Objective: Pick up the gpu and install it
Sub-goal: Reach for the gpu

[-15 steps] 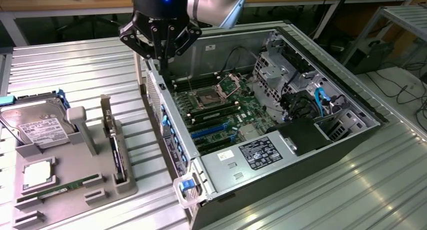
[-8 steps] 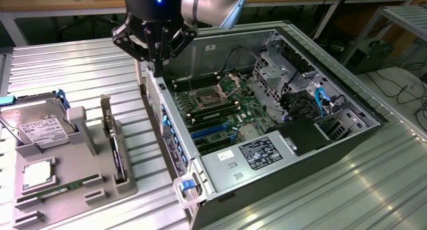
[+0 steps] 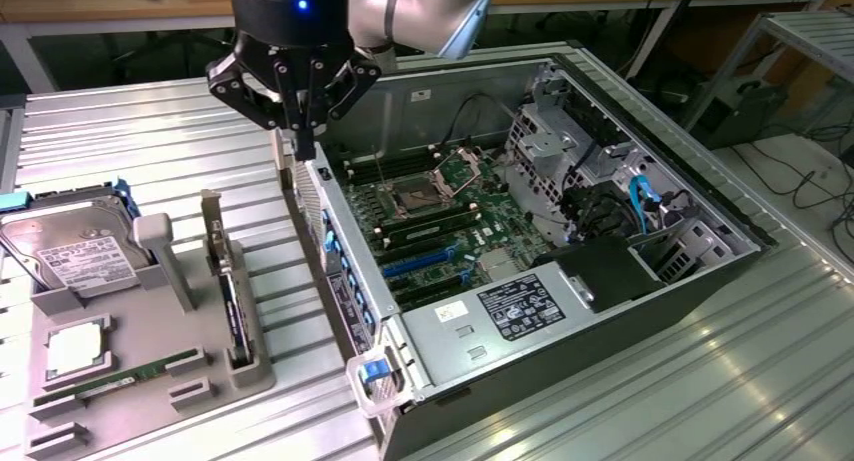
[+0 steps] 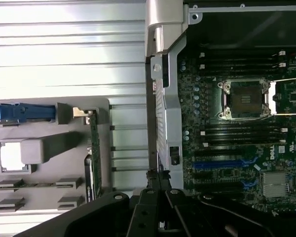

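The gpu (image 3: 235, 306), a thin dark card with a silver bracket at its far end, stands on edge in a slot of the grey parts tray (image 3: 160, 401), at the exterior view's left. In the wrist view the gpu (image 4: 93, 143) shows edge-on in the tray (image 4: 49, 123). My gripper (image 3: 304, 149) hangs shut above the rear wall of the open computer case (image 3: 441, 91), with nothing between its fingers (image 4: 158, 180). It is well apart from the gpu, toward the case side. Blue expansion slots (image 3: 420, 263) lie on the motherboard (image 4: 237, 148) inside the case.
The tray also carries a silver hard drive (image 3: 74, 246), a CPU (image 3: 76, 346) and a green RAM stick (image 3: 127, 378). The case's slotted rear wall (image 4: 163, 113) stands between tray and motherboard. A silver-grey power supply fills the case's near side in the exterior view, and drive cages (image 3: 574, 141) fill the right part.
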Robot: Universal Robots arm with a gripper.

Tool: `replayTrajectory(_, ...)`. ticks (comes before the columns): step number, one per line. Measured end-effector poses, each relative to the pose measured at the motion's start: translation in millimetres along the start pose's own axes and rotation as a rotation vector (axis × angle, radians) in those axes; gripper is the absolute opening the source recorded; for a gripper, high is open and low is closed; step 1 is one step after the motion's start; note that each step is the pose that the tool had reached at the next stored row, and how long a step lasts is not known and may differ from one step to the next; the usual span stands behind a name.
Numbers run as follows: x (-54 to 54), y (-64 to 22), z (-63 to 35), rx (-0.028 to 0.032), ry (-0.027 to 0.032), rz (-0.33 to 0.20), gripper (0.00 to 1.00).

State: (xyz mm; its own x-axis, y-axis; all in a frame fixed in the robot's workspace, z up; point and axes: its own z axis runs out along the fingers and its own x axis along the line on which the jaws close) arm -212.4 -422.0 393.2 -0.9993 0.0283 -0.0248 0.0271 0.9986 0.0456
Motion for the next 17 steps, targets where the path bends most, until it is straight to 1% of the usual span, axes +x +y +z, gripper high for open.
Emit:
replayTrajectory(11, 13.2, -4.6, -0.5, -0.0006, 0.0012, -0.025, 0.11)
replayTrajectory(17, 22.2, -7.9, -1.0, -0.001, 0.0019, -0.04, 0.11)
